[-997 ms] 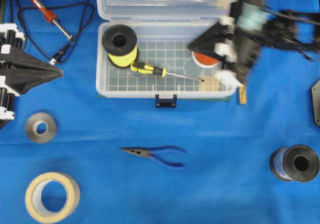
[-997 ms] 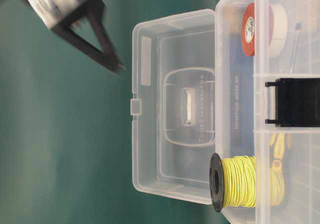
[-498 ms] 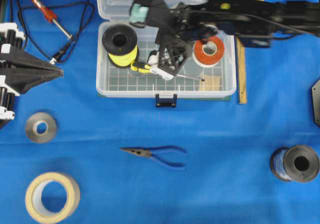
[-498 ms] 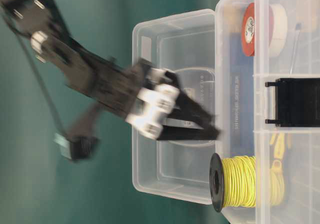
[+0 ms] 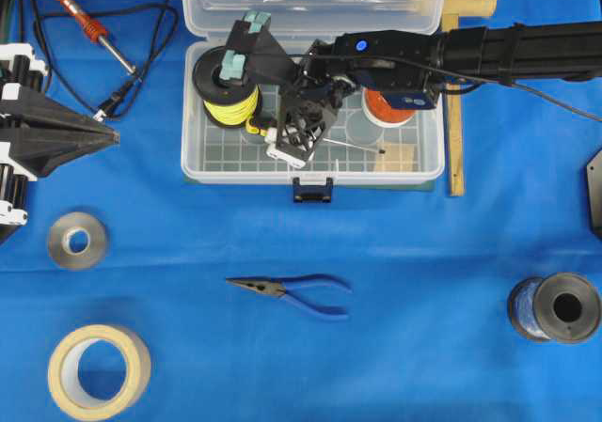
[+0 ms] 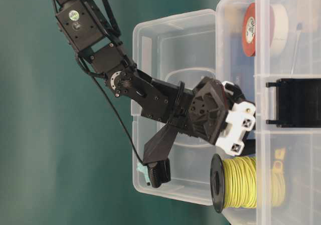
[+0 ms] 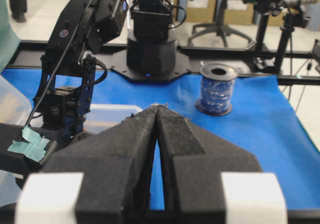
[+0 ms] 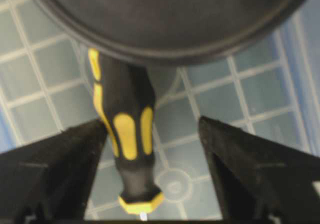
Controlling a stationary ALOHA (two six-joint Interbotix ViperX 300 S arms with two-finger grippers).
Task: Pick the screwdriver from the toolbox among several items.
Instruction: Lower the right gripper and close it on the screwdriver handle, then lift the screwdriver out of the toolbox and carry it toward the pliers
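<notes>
Lighting's pretty even from above in our overhead shot, bright with only soft shadows under the toolbox (image 5: 310,173), and its clear lid catches pale glare. Our table-level view looks dimmer, sharp on the right gripper (image 6: 239,127). The right wrist view is super close and soft, the spool (image 8: 165,19) just a dark blur. Left wrist's foreground pads (image 7: 125,149) are fuzzy, background crisp.

Yellow-black screwdriver (image 8: 127,149) lies flat on clear open toolbox's (image 5: 226,164) gridded floor

We see black arms with white finger mounts — the right hand (image 5: 293,138) trailing black cable, teal tape on its camera.
</notes>
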